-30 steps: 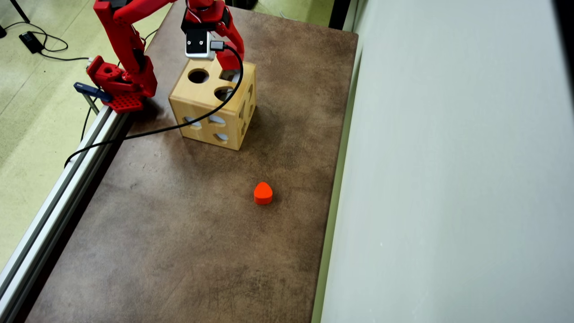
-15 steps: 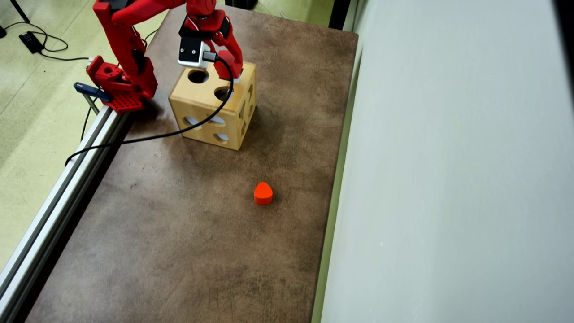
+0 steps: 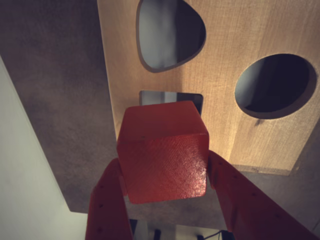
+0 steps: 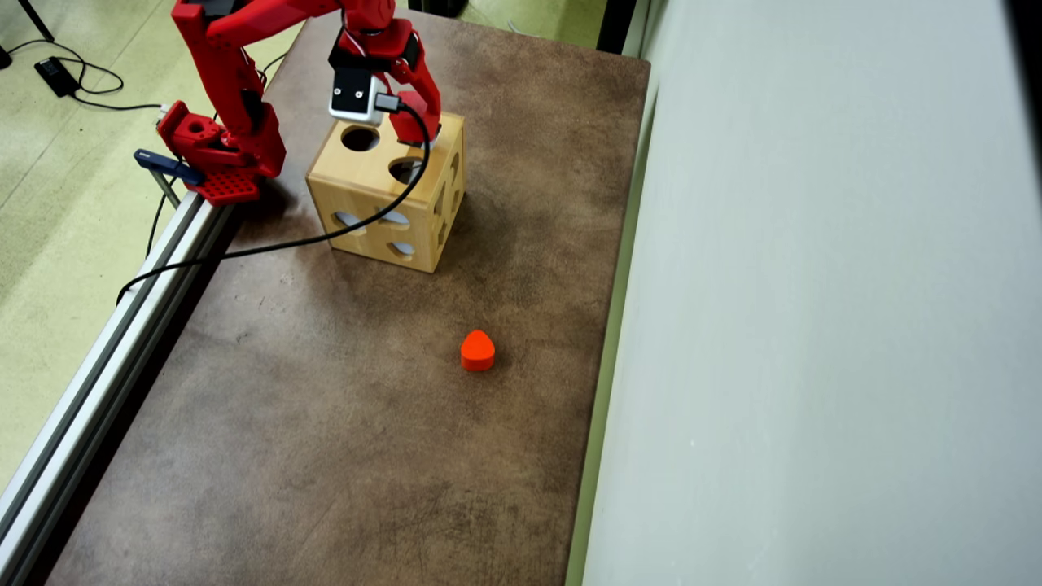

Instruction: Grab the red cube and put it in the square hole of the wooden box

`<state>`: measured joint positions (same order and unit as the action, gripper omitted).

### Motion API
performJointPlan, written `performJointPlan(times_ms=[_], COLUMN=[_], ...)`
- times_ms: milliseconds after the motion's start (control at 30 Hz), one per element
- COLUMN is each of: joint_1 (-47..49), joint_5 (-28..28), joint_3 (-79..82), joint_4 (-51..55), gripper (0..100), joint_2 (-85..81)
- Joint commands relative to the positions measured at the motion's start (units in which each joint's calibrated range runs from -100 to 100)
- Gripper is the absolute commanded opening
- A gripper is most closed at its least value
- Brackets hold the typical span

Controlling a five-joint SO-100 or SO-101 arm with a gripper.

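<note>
One cube (image 3: pixel 162 150), one box (image 3: pixel 240 65).
We see our gripper (image 3: pixel 165 175) clamping the cube over the square hole (image 3: pixel 170 98); three holes show.

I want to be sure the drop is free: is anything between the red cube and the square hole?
Nothing visible blocks it. In the wrist view the small red cube, held by the tool, sits just before the dark square hole in the light wooden box, partly covering it.

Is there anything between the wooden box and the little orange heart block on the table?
No. In the overhead view, only bare brown tabletop lies between the wooden box and the orange block.
</note>
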<state>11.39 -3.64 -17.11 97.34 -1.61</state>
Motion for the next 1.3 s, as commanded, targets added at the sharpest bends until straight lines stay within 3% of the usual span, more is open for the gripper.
performJointPlan(times_ms=[0, 1267], joint_1=[0.35, 0.42], joint_5=[-0.15, -0.39], joint_3=[-0.24, 1.37], joint_4=[0.01, -0.39], gripper=[1, 1], joint_2=[-0.56, 2.84])
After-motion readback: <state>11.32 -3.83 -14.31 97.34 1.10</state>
